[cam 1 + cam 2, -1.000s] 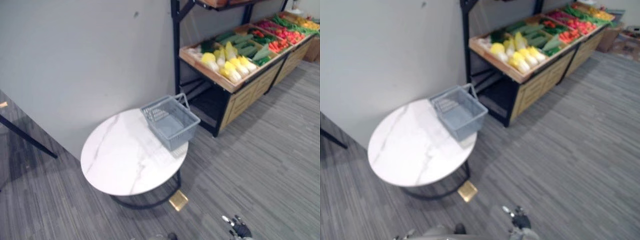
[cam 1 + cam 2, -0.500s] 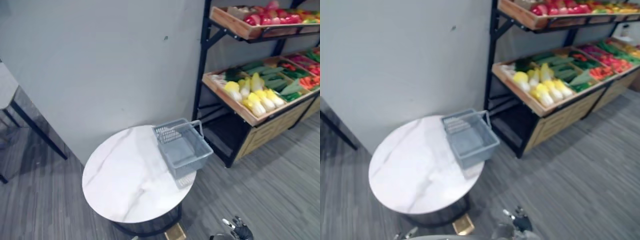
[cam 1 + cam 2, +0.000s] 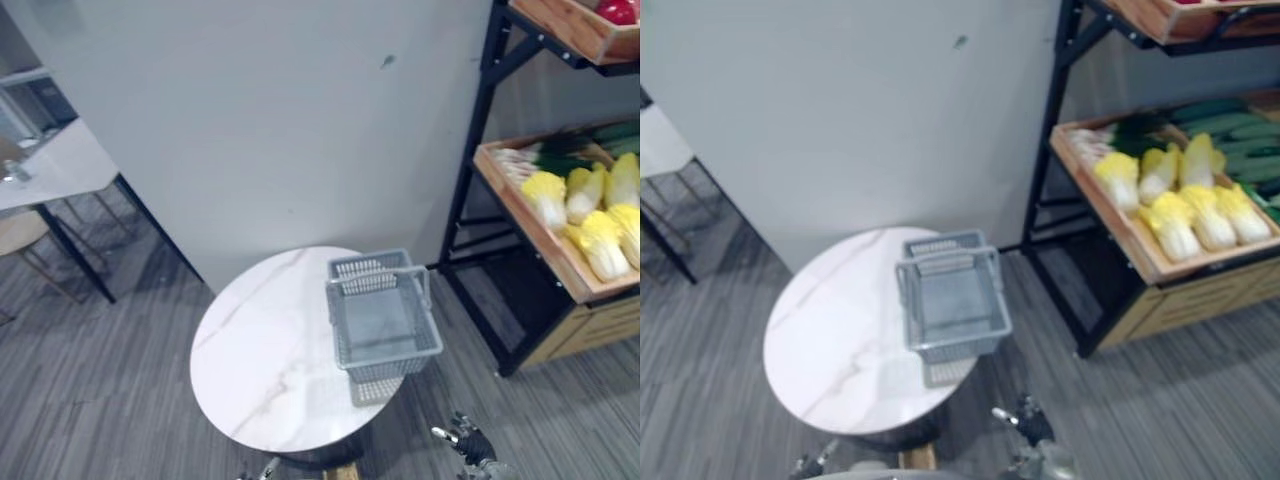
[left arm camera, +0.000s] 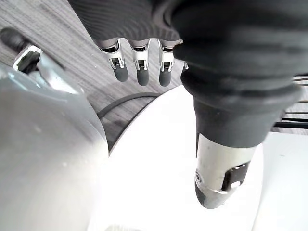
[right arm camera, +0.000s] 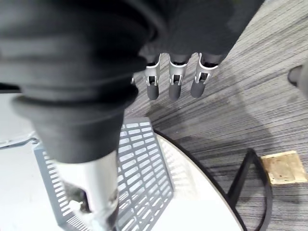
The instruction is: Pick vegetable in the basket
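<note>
An empty grey wire basket (image 3: 383, 322) with its handle up stands on the right edge of a round white marble table (image 3: 265, 365). Yellow-white cabbages (image 3: 590, 215) lie in a wooden shelf tray (image 3: 1110, 215) to the right, with green vegetables (image 3: 1215, 110) behind them. My right hand (image 3: 470, 445) is held at about table height, in front of the table and right of it. In its wrist view its fingers (image 5: 174, 84) are straight and hold nothing, with the basket (image 5: 144, 173) just beyond. My left hand (image 4: 138, 72) is open and empty too, beside the table (image 4: 159, 168).
A black metal rack (image 3: 470, 170) carries the trays, with an upper shelf of red produce (image 3: 620, 10). A grey wall (image 3: 280, 120) runs behind the table. Another table with chairs (image 3: 45, 185) stands far left. A wooden block (image 5: 284, 166) lies by the table's black leg (image 5: 250, 187).
The whole picture has shifted, so the camera moved: table and basket now sit nearer the middle, the shelf further right. Both hands stay empty.
</note>
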